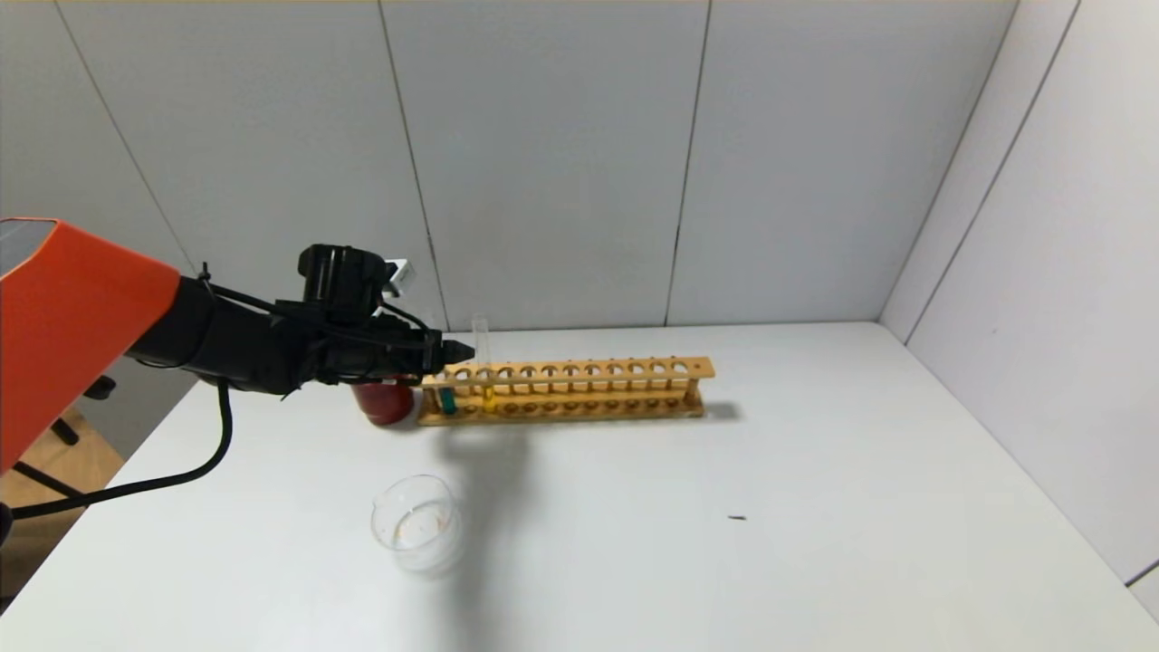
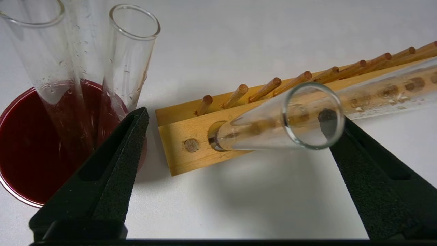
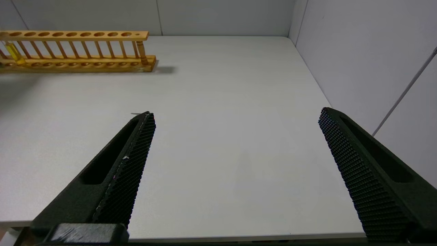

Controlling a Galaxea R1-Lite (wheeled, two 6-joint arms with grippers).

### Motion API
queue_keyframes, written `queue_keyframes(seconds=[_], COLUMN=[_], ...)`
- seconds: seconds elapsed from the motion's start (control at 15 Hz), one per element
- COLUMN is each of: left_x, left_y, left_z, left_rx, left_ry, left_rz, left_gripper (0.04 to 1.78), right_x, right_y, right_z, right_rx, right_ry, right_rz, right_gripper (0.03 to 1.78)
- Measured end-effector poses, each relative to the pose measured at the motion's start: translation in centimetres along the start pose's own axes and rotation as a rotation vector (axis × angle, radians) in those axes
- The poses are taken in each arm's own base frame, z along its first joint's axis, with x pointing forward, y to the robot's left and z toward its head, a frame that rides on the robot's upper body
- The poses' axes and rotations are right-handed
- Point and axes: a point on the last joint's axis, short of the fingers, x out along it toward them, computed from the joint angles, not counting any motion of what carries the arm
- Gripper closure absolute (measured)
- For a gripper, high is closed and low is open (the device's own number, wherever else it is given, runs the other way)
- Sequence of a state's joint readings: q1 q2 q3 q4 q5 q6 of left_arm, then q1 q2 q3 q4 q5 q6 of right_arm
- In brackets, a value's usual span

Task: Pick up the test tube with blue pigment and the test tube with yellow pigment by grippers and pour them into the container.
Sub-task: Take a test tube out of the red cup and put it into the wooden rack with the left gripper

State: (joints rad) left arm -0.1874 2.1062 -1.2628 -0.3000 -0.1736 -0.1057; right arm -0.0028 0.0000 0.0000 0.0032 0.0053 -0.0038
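Observation:
My left gripper (image 1: 457, 352) is at the left end of the wooden rack (image 1: 589, 369), open. In the left wrist view its jaws (image 2: 235, 118) stand wide apart around the clear tube in the rack's first hole (image 2: 273, 128), whose mouth is close to one finger (image 2: 368, 177). This is the test tube with blue pigment (image 1: 447, 399); its blue tip shows only in the head view. The test tube with yellow pigment (image 1: 488, 396) stands two holes along from it. The container (image 1: 416, 523), a clear beaker, sits on the table in front. My right gripper (image 3: 236, 112) is open and empty over bare table.
A dark red cup (image 1: 384, 404) stands just left of the rack and holds colourless clear tubes (image 2: 131, 54). The rack's other holes are empty. A small dark speck (image 1: 737, 518) lies on the white table. Walls close off the back and right.

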Motion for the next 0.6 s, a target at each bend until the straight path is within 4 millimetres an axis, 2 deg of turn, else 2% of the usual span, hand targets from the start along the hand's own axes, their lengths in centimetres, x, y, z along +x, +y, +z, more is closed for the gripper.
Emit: queue_keyframes(seconds=[0.6], left_x=[0.98], left_y=[0.04], left_z=[0.21], left_rx=[-0.017], left_ry=[-0.006], left_rz=[-0.002], left_gripper=[0.10], right_x=[0.00], right_y=[0.00], right_z=[0.00], right_rx=[0.000], right_ry=[0.000], right_rz=[0.000], right_gripper=[0.06])
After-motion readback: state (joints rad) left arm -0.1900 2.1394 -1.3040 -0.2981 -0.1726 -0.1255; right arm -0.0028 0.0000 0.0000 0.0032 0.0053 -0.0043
